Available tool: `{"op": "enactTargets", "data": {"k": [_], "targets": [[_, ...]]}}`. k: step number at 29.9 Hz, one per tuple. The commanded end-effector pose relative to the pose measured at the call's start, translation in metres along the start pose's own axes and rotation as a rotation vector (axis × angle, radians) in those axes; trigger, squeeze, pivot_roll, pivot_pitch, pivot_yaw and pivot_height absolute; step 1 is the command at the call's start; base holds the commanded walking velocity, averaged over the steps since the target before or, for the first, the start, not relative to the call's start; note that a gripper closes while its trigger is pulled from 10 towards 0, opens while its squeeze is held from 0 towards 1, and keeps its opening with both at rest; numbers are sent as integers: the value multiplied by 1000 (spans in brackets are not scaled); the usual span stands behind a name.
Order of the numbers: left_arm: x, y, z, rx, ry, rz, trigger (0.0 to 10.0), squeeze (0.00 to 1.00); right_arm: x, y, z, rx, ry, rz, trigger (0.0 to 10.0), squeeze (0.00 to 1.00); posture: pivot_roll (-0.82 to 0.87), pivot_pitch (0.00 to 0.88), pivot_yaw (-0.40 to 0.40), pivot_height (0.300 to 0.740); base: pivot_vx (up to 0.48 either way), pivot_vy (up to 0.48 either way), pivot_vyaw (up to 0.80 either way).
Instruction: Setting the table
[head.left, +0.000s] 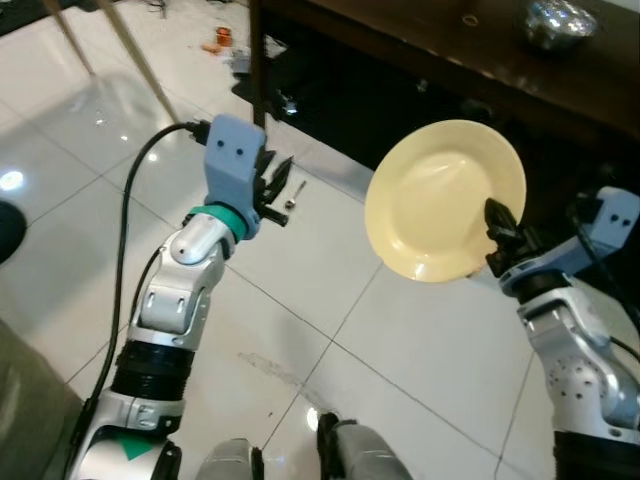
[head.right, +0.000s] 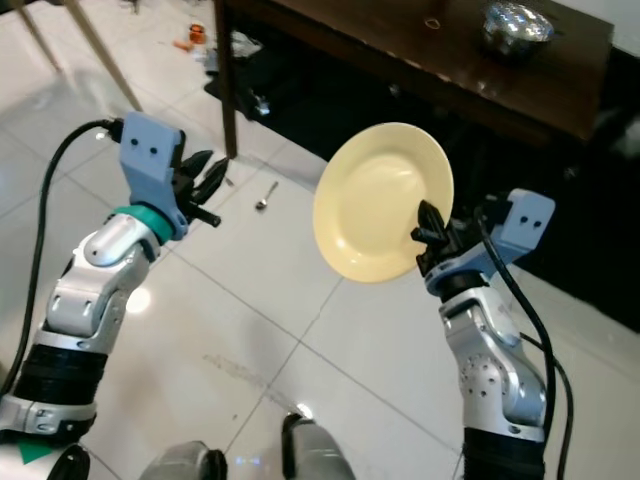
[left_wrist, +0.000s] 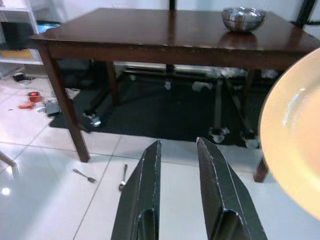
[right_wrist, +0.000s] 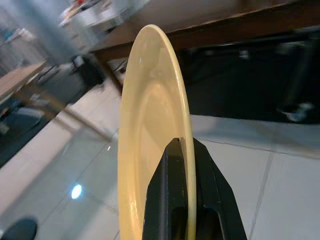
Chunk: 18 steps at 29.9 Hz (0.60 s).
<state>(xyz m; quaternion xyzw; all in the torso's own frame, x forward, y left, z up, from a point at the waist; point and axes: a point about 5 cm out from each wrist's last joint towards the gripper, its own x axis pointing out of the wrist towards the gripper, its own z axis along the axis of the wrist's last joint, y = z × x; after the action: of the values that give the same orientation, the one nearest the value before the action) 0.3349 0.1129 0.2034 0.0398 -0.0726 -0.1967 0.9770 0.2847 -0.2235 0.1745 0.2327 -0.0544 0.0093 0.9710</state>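
White glossy floor tiles (head.left: 420, 340) are spreading under the robot, and a dark wooden table (left_wrist: 165, 32) is standing ahead of it with a metal bowl (left_wrist: 243, 18) sitting on its top near the far right side. A fork and a spoon are lying on the tiles just beside the table's near left leg (left_wrist: 65, 107), and some small clutter is lying on the floor further off to the left.

Right arm is bending up at the elbow, with its forearm rising toward the table and its wrist camera housing sticking out to the side. The right gripper (head.right: 428, 232) is pinching the rim of a pale yellow plate (head.right: 380, 200), one black finger on each face of the edge, as the right wrist view is showing (right_wrist: 177, 200). The plate is being held in the air, standing nearly on edge with its hollow face turned toward the robot's head, in front of the table's near edge and lower than the tabletop, touching nothing but the fingers.

Left arm is reaching forward and up on the other side, elbow bent, with a black cable (head.left: 125, 230) looping off the wrist. The left gripper (left_wrist: 177, 165) is hanging over the tiles, well apart from the plate, its two fingers standing narrowly parted with floor showing between them and nothing in the gap. It is pointing toward the table's left leg and the fork and spoon below.
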Motion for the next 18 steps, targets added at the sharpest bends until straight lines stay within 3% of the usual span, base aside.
{"op": "enactTargets", "data": {"k": [1, 18], "targets": [[1, -5, -1, -3, 3, -15, 10000, 0, 0, -5, 8, 18, -45, -27, 10000, 0, 94, 79, 16, 740, 0, 0, -800], [3, -6, -2, 0, -3, 6, 10000, 0, 7, -6, 14, 83, -87, -59, 10000, 0, 98, 66, 16, 740, 0, 0, -800]]}}
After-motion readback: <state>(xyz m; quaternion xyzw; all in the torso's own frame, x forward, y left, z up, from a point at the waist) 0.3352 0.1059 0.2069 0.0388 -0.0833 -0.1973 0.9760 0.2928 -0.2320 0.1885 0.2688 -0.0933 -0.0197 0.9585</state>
